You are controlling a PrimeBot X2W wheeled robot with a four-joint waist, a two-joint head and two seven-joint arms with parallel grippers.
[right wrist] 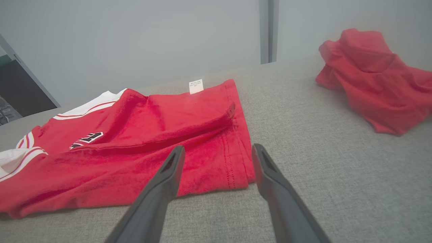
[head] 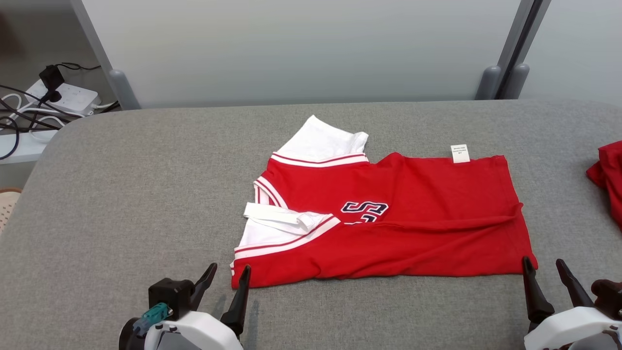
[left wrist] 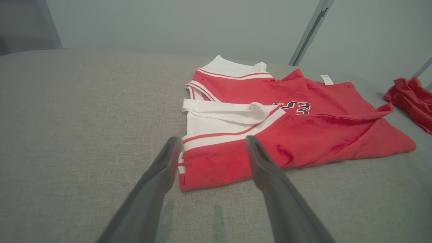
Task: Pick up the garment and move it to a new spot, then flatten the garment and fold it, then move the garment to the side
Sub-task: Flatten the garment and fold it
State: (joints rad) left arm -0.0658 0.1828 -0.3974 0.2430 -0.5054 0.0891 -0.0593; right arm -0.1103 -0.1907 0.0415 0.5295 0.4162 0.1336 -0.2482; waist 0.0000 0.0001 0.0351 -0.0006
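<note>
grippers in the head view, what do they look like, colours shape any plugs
The left gripper and the right gripper each have two long, dark, tapering fingers that end in points, set in a rounded white housing. The left one also carries a black block with a teal connector beside it.

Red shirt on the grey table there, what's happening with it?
A two-armed robot is partway through folding the red shirt. It lies on the grey table, doubled over lengthwise, with its collar end to the robot's left. Nothing is held right now. The left fingers stand open at the shirt's near left corner and the right fingers stand open at its near right corner, seemingly ready to take hold. Another red garment lies crumpled at the table's right edge.
</note>
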